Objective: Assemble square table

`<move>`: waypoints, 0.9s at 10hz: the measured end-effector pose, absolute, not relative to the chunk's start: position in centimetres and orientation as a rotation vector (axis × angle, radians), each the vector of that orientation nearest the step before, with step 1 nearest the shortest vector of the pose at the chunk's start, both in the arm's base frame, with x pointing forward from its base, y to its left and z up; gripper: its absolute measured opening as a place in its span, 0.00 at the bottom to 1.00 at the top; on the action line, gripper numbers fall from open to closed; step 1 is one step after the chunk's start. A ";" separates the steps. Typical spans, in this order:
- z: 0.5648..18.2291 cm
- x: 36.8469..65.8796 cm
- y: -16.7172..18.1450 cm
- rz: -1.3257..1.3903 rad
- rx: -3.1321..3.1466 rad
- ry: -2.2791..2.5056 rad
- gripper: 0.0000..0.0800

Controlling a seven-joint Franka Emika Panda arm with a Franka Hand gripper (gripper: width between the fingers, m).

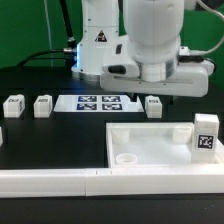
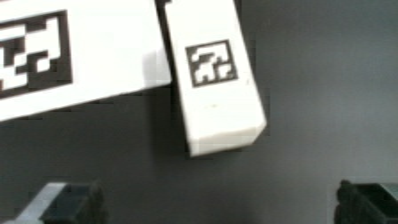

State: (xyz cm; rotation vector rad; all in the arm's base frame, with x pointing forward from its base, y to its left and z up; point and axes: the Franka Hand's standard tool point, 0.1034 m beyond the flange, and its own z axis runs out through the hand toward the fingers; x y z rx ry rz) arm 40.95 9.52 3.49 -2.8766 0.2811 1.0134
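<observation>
White plastic leg (image 2: 217, 85) looks light, stiff, slick; gripper (image 2: 222, 205) jaws stand apart. You should clamp its long flat sides.

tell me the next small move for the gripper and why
Probably shift the open gripper over the leg block lying beside the marker board, so the block sits between its fingertips. The jaws stand wide and hold nothing, and in the wrist view the block lies ahead of the fingertips, not between them.
</observation>
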 end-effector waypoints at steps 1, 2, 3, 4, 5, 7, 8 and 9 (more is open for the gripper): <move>3.4 40.8 10.0 1.058 -2.937 0.111 0.81; 3.4 40.5 10.2 1.102 -2.937 0.008 0.81; 3.3 40.4 9.8 1.172 -2.910 0.028 0.81; 3.1 40.8 9.7 1.149 -2.918 0.031 0.81; 3.2 40.8 9.7 1.149 -2.918 0.031 0.81; 3.1 40.6 9.7 1.160 -2.909 0.053 0.81; 2.5 39.9 9.9 1.207 -2.887 0.107 0.81; 2.2 39.1 10.3 1.247 -2.873 0.114 0.81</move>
